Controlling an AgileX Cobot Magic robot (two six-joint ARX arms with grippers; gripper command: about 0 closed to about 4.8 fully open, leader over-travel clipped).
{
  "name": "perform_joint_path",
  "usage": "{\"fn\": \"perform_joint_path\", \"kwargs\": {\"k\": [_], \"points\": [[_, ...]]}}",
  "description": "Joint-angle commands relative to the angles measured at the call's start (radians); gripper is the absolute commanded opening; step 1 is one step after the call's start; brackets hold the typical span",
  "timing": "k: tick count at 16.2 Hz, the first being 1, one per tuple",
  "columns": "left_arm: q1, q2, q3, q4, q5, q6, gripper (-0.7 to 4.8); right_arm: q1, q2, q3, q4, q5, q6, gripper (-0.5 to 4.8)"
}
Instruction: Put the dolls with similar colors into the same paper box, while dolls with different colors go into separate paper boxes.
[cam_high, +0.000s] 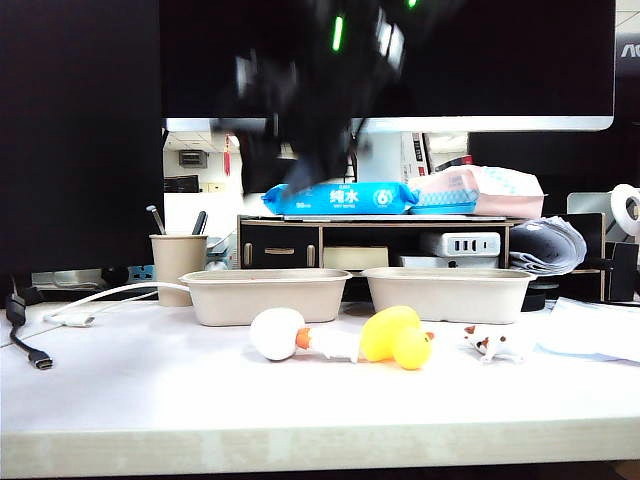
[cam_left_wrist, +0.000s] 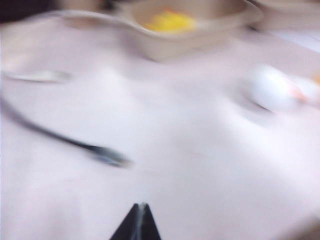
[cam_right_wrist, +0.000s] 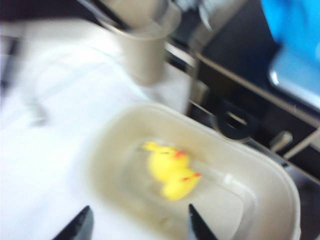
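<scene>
Exterior view: the yellow duck (cam_high: 396, 339) on the table looks soft and light; pinch its plump body. The right gripper (cam_right_wrist: 138, 220) hangs empty with fingers spread over the left paper box (cam_right_wrist: 280, 200), where another duck (cam_right_wrist: 170, 173) lies. The left gripper (cam_left_wrist: 139, 221), low over the table, has its tips pressed together on nothing.

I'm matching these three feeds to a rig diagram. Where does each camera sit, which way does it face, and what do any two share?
Exterior view: low at the table edge, facing the two trays, the white bird and a duck; a blurred arm hangs above.
Left wrist view: low over the table, facing the left tray; left gripper fingers together.
Right wrist view: above the left tray, looking down at a yellow duck; right gripper open.
Shared: both wrist views show that duck in the tray.
</scene>
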Motion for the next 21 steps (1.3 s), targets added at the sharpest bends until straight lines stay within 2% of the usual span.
{"fn": "perform_joint_path", "kwargs": {"k": [1, 2, 4, 5, 8, 9, 10, 13, 15, 21], "points": [[-0.134, 0.008, 0.006, 0.003, 0.004, 0.003, -0.05, 0.028, -0.090, -0.092, -0.098, -0.003, -0.022, 2.54], [-0.181, 0.009, 0.006, 0.004, 0.005, 0.003, -0.05, 0.033, -0.116, -0.139, -0.126, -0.008, -0.022, 2.57], [-0.220, 0.032, 0.006, 0.004, 0.007, 0.003, -0.05, 0.046, -0.127, -0.205, -0.189, -0.003, -0.037, 2.98], [-0.220, 0.053, 0.008, 0.003, 0.007, 0.003, -0.05, 0.051, -0.127, -0.233, -0.196, -0.001, -0.045, 3.38], [-0.220, 0.082, 0.008, -0.005, 0.005, 0.004, -0.05, 0.051, -0.127, -0.281, -0.223, -0.007, -0.046, 3.50], [-0.220, 0.080, 0.008, -0.005, 0.005, 0.003, -0.05, 0.051, -0.126, -0.286, -0.241, -0.007, -0.051, 3.89], [-0.220, 0.076, 0.008, -0.005, 0.005, 0.003, -0.05, 0.051, -0.126, -0.289, -0.269, -0.009, -0.069, 4.03], [-0.220, 0.075, 0.008, -0.005, 0.005, 0.003, -0.05, 0.047, -0.123, -0.289, -0.264, -0.037, -0.091, 4.01], [-0.220, 0.067, 0.008, -0.005, 0.005, 0.003, -0.05, 0.037, -0.097, -0.288, -0.238, -0.102, -0.097, 4.01], [-0.220, 0.063, 0.008, -0.005, 0.005, 0.003, -0.05, 0.036, -0.019, -0.288, -0.204, -0.104, -0.112, 3.98]]}}
